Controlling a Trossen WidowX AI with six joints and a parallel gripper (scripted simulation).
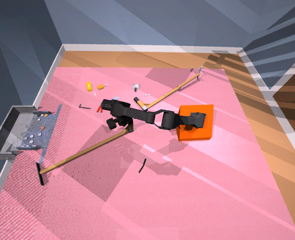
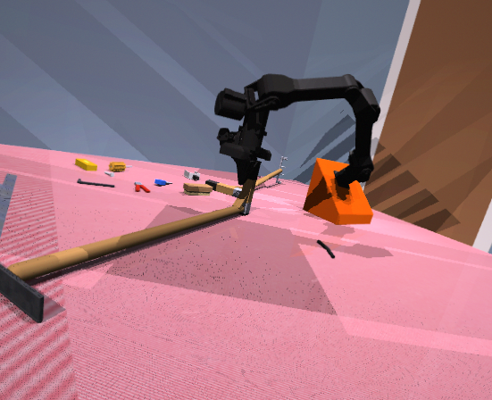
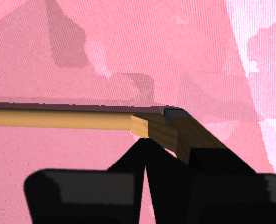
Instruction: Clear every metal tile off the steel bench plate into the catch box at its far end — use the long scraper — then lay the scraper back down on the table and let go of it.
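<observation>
catch box (image 1: 4, 134): far left, off the tabletop's edge
steel bench plate (image 1: 37, 128): beside the box, metal tiles (image 1: 30, 137) on it
long scraper (image 1: 81, 152): blade by the plate, shaft lying on the pink tabletop (image 1: 175, 187)
gripper (image 2: 248, 187): jaws shut empty beside the scraper's angled handle end

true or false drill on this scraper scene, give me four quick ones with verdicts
1. The hand is shut on the long scraper. False: it is shut but empty, beside the handle.
2. Metal tiles lie on the bench plate. True.
3. The scraper's blade rests on the bench plate. False: it sits on the pink table, off the plate's corner.
4. The arm stands on a blue block. False: the base block is orange.
</observation>
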